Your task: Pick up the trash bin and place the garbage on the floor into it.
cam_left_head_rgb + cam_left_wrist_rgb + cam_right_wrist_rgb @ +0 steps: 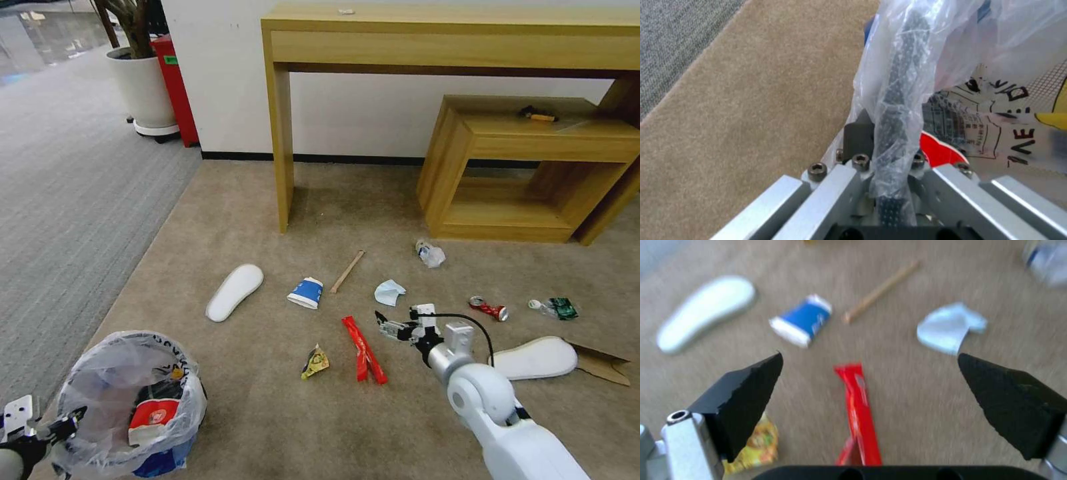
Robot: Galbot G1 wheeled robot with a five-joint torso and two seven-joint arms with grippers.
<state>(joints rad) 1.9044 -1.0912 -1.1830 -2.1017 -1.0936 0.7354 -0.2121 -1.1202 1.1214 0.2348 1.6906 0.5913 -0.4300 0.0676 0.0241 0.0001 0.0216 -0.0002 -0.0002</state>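
Note:
The trash bin, black with a crinkly clear bag, stands at the near left on the beige floor; a red-and-white cup lies inside. My left gripper is shut on the bin's rim, with the bag pinched in the jaws. My right gripper is open, well above the floor, moving toward a red wrapper. Around it lies more garbage: a yellow wrapper, blue cup, stick, mask, two white insoles, crushed can, bottles and cardboard.
A tall wooden table and a low wooden shelf stand against the far wall, with a yellow-black tool on the shelf. A white plant pot and a red box stand at the far left on grey ribbed carpet.

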